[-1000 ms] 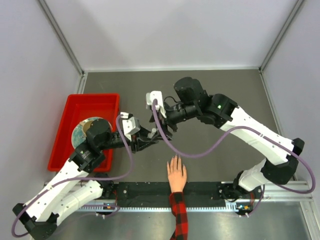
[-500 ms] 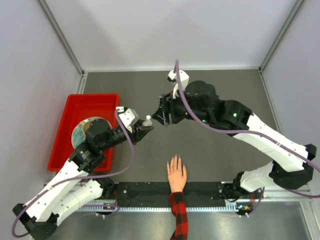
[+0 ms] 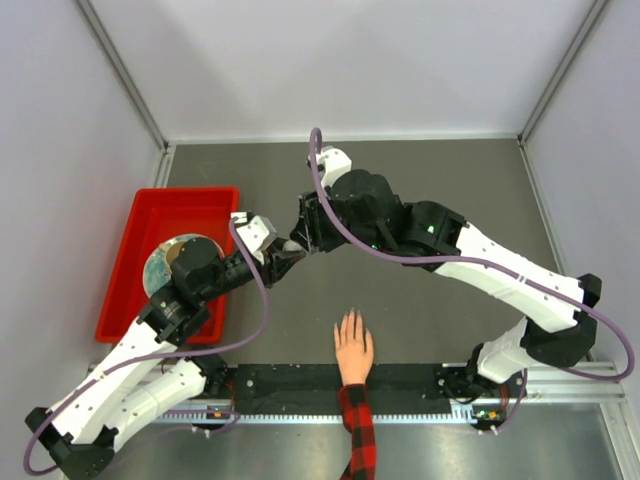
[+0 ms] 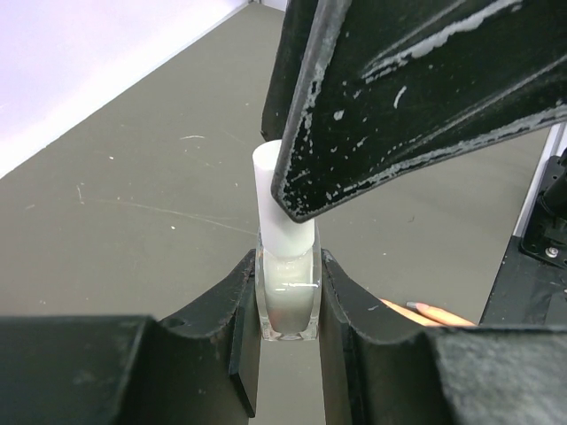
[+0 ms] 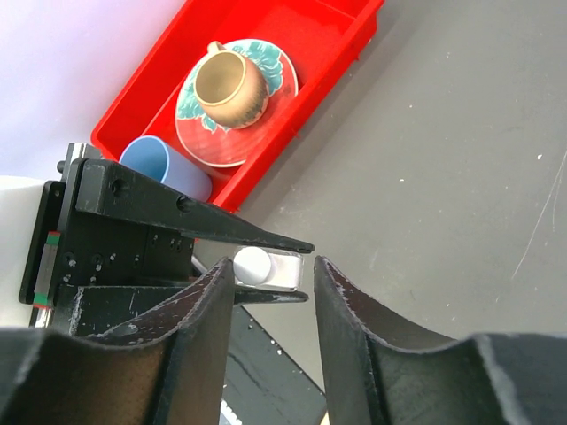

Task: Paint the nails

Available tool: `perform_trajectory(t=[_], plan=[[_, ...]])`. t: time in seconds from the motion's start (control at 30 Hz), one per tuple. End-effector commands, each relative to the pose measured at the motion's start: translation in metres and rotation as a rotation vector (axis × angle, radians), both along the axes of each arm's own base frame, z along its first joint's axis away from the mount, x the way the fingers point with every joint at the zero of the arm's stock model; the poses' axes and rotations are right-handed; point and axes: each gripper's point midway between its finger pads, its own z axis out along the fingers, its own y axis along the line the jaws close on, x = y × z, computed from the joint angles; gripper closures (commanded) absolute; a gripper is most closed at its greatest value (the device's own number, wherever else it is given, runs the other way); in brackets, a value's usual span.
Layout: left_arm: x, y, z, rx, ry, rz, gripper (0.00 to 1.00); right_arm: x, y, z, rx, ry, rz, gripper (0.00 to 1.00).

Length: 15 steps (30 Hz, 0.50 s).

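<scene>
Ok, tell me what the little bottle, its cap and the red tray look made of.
Bottle: clear glass, apparently; thick see-through base, glints, pale liquid inside.
Cap: matte white plastic, probably; even, dull surface.
Tray: smooth red plastic, likely; uniform colour, moulded rim.

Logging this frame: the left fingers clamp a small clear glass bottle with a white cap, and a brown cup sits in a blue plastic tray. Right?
No, the plastic tray holding the brown cup is red, per the right wrist view; the left fingers do clamp the small clear glass bottle.
</scene>
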Motion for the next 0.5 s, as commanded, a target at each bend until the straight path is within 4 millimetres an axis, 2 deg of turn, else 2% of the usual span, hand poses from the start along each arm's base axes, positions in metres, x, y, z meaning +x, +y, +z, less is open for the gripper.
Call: perform_trajectory(t=[0.0,0.1,0.2,0.4,0.47], plan=[[0.000,0.002,0.038,-0.080,-0.085,0.012,1.00,-0.006,0.011,0.023,0.064,-0.014,0.031,0.61],[0.000,0.002,0.039,-0.083,-0.086,0.009,1.00,-0.010,0.015,0.022,0.064,-0.007,0.058,0.62],[0.000,0.000,0.038,-0.082,-0.078,0.003,1.00,-0.014,0.018,0.023,0.052,-0.024,0.095,0.69],[-0.005,0.000,0.037,-0.084,-0.073,-0.014,1.00,-0.016,0.011,0.020,-0.034,-0.128,0.188,1.00],[-0.007,0.000,0.037,-0.085,-0.071,-0.022,1.00,-0.018,0.007,0.023,-0.058,-0.220,0.248,1.00]])
